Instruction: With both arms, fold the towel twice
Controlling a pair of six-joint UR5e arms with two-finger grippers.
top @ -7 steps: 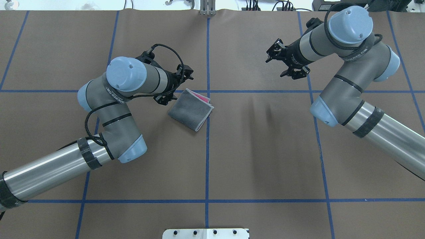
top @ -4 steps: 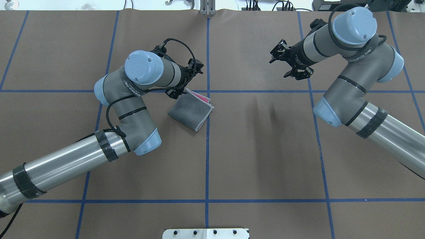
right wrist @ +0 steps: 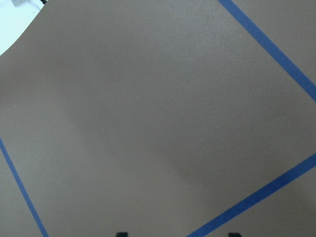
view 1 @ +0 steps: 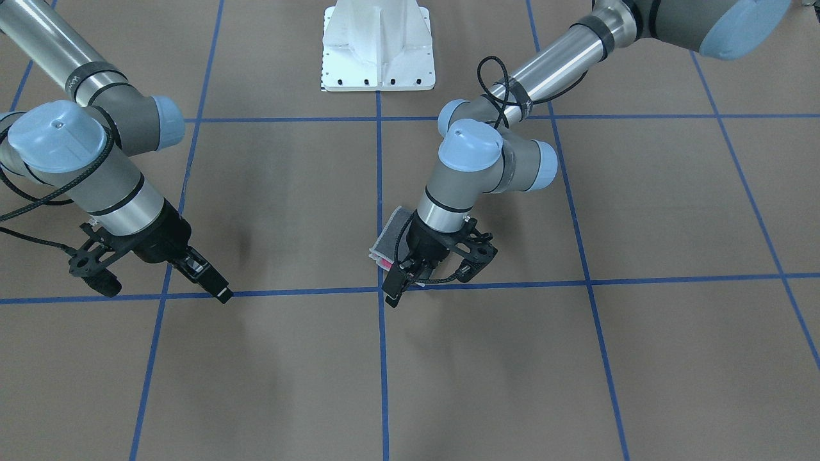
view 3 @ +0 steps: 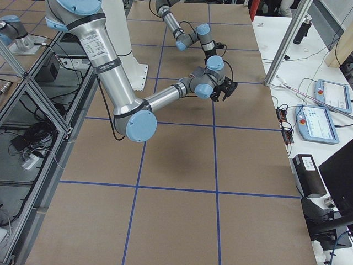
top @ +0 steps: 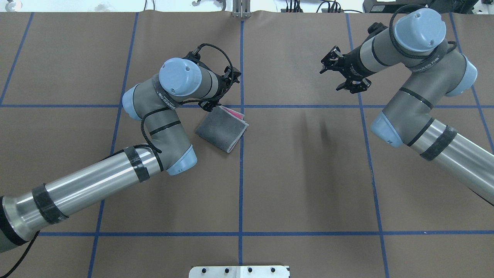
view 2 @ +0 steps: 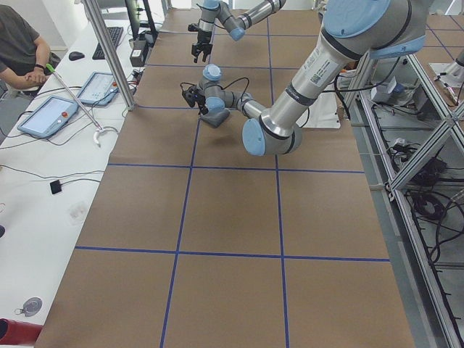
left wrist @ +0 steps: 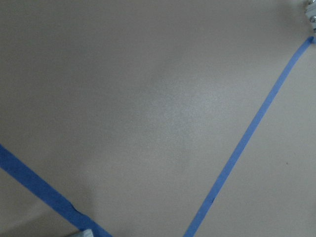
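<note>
The brown counter [top: 308, 173] is crossed by blue tape lines [top: 241, 193]. It is reached over by the left arm [top: 96, 179] and the right arm [top: 444, 146].

The towel [top: 220, 129] is laid flat near the middle of the counter. It is seen as a small grey packet, with a bit of pink showing at the far edge. It looks like both folds are already made.

The left end effector [top: 220, 92] is held just over the far corner of the towel, with its fingers apart and nothing gripped. The right end effector [top: 344, 75] is held well away, also with fingers apart and empty.

The step now is judged to be moving clear of the towel. The left end effector should be lifted straight up. The fingers should be kept apart, so the top layer is not caught or dragged open. The right arm is best kept away.

Small letters are printed on a band on each arm's wrist, but they cannot be read. No label is seen on the towel.
</note>
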